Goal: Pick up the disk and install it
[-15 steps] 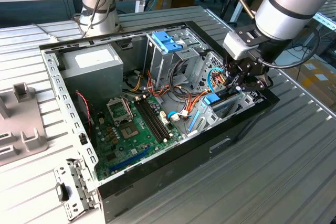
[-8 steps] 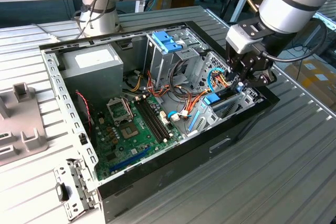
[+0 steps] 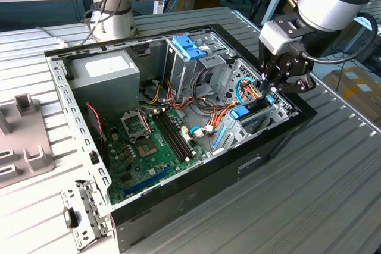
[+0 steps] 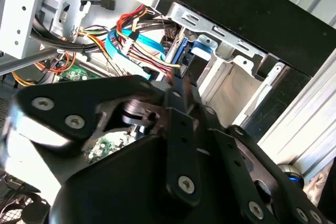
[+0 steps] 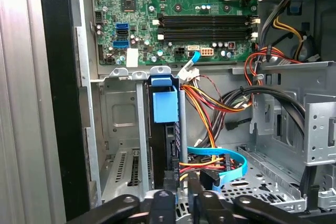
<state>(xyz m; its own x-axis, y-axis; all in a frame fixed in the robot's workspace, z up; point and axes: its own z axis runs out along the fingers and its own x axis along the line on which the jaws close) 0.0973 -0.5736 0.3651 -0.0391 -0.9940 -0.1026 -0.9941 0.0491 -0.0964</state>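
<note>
Ribbed grey metal table (image 3: 333, 176) under open computer case (image 3: 196, 197), perhaps a grey fixture (image 3: 24, 141) alongside.

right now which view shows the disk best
The first wrist view: the disk stands on edge in its metal bay, blue tab facing the camera. The exterior view shows it small below the claw; the second wrist view just a blue sliver.
</note>
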